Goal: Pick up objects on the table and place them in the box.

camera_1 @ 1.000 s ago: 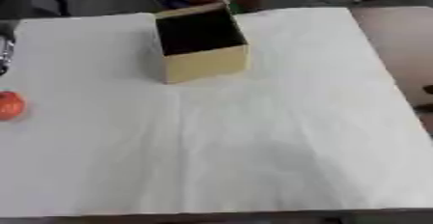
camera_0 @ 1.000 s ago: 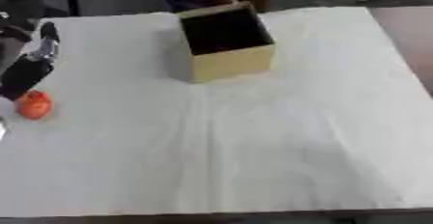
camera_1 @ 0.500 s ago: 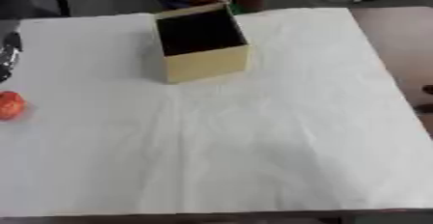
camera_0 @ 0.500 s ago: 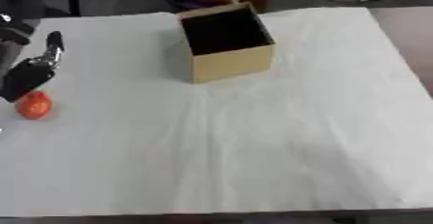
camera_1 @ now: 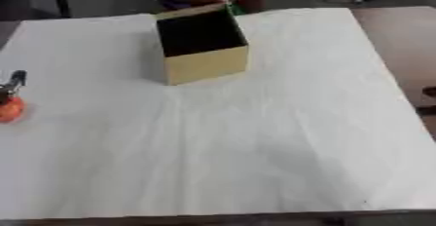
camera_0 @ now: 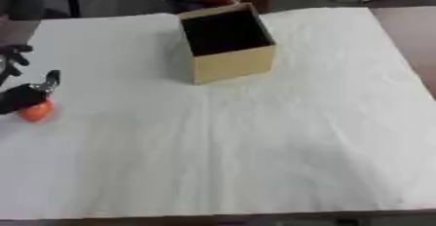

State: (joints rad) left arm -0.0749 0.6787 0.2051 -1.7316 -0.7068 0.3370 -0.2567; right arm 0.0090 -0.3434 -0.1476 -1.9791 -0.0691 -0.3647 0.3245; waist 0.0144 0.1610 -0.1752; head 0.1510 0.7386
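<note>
orange thing: a small round orange thing (camera_0: 35,111) lies on the white cloth, far to the left of the box and a bit nearer to the camera. It looks round, so no long side or pointing way can be told. What it is cannot be made out.

left hand: the black left hand (camera_0: 23,95) is right on top of the orange thing and hides its upper part. One finger sticks up. If the hand is pinching the orange thing or only touching it cannot be told. The left edge of the view cuts off the hand.

box: the tan cardboard box (camera_0: 231,62) stands upright with its open top facing up. It is dark inside. It is turned a little, with one corner toward the camera.

white cloth: the white cloth (camera_0: 255,142) covers the table under the box and has soft wrinkles.

right hand: only its dark fingertips show, at the right edge of the right eye view.
</note>
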